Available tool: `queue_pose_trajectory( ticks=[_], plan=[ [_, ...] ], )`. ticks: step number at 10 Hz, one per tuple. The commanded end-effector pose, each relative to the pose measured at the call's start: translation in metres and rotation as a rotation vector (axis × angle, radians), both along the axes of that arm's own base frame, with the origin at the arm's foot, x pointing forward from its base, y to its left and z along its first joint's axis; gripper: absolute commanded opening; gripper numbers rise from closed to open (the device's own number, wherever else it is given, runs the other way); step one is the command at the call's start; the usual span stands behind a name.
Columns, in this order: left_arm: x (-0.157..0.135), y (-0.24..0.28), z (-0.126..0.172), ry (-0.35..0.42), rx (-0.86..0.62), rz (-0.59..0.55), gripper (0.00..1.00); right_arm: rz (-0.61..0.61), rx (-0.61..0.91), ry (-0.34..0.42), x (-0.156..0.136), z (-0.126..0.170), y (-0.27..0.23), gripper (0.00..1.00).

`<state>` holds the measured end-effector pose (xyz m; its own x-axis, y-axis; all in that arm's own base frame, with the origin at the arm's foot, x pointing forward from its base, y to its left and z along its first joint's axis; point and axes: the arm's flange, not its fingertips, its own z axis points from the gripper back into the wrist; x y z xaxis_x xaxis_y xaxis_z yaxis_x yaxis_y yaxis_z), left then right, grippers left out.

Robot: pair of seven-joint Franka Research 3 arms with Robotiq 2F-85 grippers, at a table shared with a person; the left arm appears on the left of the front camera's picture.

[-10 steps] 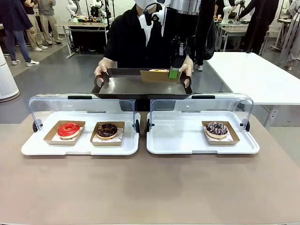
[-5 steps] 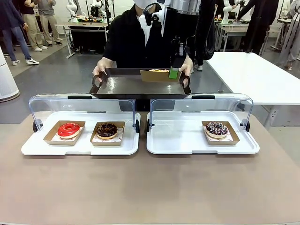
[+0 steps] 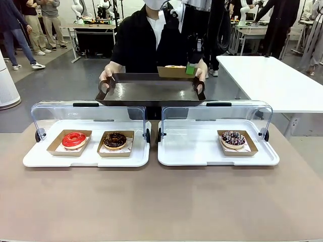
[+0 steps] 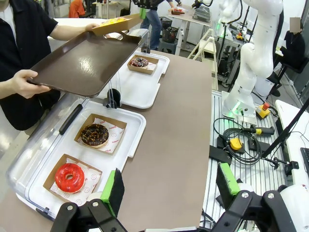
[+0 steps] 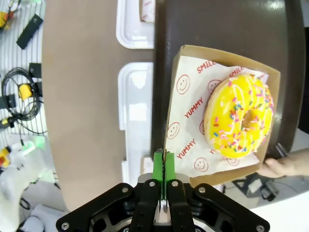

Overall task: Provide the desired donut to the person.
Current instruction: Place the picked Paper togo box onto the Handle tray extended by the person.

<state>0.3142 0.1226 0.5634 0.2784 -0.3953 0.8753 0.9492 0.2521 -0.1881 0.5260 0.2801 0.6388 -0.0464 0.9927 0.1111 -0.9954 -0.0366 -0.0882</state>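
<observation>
A yellow sprinkled donut (image 5: pixel 240 121) lies on printed paper in a cardboard box (image 3: pixel 174 72). My right gripper (image 3: pixel 190 69) is shut on the box's side wall, its green pads (image 5: pixel 158 170) pinching the cardboard edge. The box hangs over the far right corner of a dark brown tray (image 3: pixel 146 92), which the person (image 3: pixel 144 43) holds by both ends; I cannot tell whether box and tray touch. A hand (image 5: pixel 288 164) of the person shows beside the box. My left gripper (image 4: pixel 170 186) is open and holds nothing, hovering above the table's near left end.
Two white lidded trays stand on the table. The left one (image 3: pixel 86 160) holds a red donut (image 3: pixel 74 139) and a chocolate donut (image 3: pixel 115 140); the right one (image 3: pixel 192 151) holds a sprinkled chocolate donut (image 3: pixel 233 138). Their clear lids stand open behind them. A white table (image 3: pixel 272 80) is at the far right.
My right gripper has shifted with the boxed yellow donut, moving toward the tray's far rim. The person held the tray at about the same height. My left arm has not moved.
</observation>
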Motion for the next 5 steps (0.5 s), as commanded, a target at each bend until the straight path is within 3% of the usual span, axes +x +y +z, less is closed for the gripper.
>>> queue_pose_trajectory(
  ticks=[1,5],
  plan=[
    [0.000,0.001,0.000,-0.007,-0.008,-0.004,1.00,0.057,-0.036,0.046,0.038,-0.002,-0.007,0.01],
    [0.000,0.001,0.000,-0.007,-0.008,-0.004,1.00,0.116,-0.016,0.104,0.074,-0.029,-0.013,0.01]
  ],
)
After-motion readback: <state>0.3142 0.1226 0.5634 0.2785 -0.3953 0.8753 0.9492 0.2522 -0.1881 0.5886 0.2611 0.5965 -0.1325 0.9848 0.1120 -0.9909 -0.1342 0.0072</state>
